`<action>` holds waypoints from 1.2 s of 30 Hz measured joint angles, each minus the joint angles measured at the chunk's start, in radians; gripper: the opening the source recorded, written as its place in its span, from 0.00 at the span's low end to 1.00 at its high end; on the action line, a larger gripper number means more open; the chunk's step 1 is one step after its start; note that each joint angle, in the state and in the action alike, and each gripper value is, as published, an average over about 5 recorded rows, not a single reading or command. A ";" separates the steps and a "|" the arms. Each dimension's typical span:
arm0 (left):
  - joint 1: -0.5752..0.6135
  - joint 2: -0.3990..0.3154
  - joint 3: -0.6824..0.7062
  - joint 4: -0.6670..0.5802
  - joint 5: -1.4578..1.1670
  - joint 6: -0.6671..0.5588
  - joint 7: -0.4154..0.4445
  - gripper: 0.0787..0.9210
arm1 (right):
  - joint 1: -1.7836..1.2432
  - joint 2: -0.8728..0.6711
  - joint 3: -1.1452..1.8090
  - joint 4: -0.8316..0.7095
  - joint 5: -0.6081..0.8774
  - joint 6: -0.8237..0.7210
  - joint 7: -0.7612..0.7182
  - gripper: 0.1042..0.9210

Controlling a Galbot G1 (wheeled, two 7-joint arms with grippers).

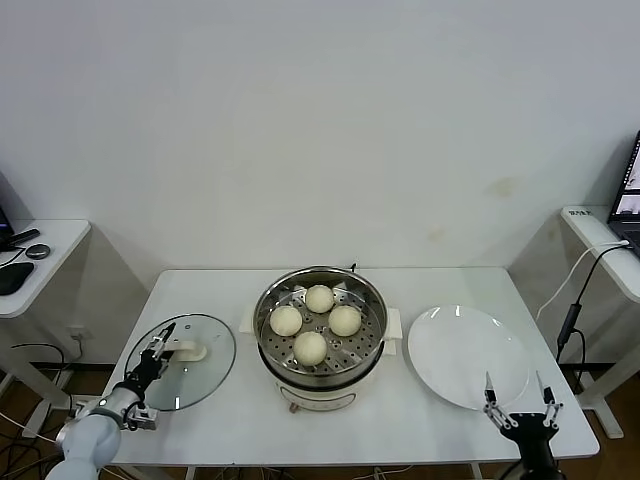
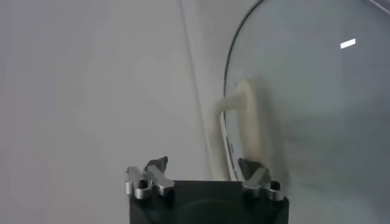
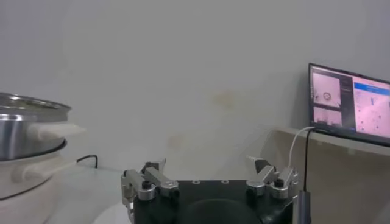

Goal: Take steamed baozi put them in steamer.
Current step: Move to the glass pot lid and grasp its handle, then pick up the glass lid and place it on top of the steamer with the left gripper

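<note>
A: Head view first. State of the steamed baozi (image 1: pixel 314 324)?

B: Four, all on the perforated tray inside the steamer (image 1: pixel 320 336), mid-table (image 1: pixel 240 420). Well apart from both sets of fingers, between the two grippers.

A: Left gripper (image 1: pixel 161 337)?

B: Low at the near left of the table, over the glass lid (image 1: pixel 181 361). Fingers released, spread. White lid handle (image 1: pixel 190 351) just beyond the fingertips, slightly toward the steamer side. Contact with the handle: cannot tell from this view.

A: Left wrist view?

B: Confirms spread fingers (image 2: pixel 157 165). Lid handle (image 2: pixel 248 125) ahead of the fingers, nearer one finger than the other, not clamped. Glass lid (image 2: pixel 317 91) past that same finger. Wall ahead of the other finger.

A: Right gripper (image 1: pixel 517 397)?

B: Near right edge of the table, fingers released and wide, gripping nothing. White plate (image 1: pixel 467 357) just ahead of the fingertips; near rim of plate roughly under one tip. No buns on plate.

A: Right wrist view?

B: Fingers (image 3: pixel 156 167) spread, nothing between them. Steamer (image 3: pixel 27 137) off to one side of the fingers, well apart, with white side handle (image 3: pixel 58 129) pointing toward gripper. Lit laptop screen (image 3: pixel 348 103) far off on the opposite side, on a side table.
</note>
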 measured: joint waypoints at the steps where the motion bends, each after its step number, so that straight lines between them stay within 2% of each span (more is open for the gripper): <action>1: -0.004 -0.001 0.002 0.004 -0.001 0.000 0.001 0.53 | -0.001 0.001 -0.001 0.000 -0.002 0.001 0.000 0.88; 10: -0.012 -0.020 0.005 0.031 -0.017 0.005 -0.009 0.22 | -0.008 0.009 -0.012 -0.002 -0.018 0.004 -0.004 0.88; 14: 0.004 -0.027 -0.007 0.019 -0.031 0.014 -0.034 0.13 | -0.009 0.009 -0.019 0.002 -0.025 0.003 -0.005 0.88; 19: 0.043 -0.026 -0.025 -0.038 -0.060 0.040 -0.059 0.11 | -0.014 0.005 -0.031 0.003 -0.035 0.002 -0.007 0.88; 26: 0.153 0.006 -0.066 -0.220 -0.151 0.116 -0.059 0.11 | -0.017 -0.002 -0.056 0.000 -0.053 0.003 -0.008 0.88; 36: 0.339 0.111 -0.135 -0.572 -0.356 0.332 0.039 0.11 | -0.015 -0.009 -0.106 -0.023 -0.084 0.015 -0.008 0.88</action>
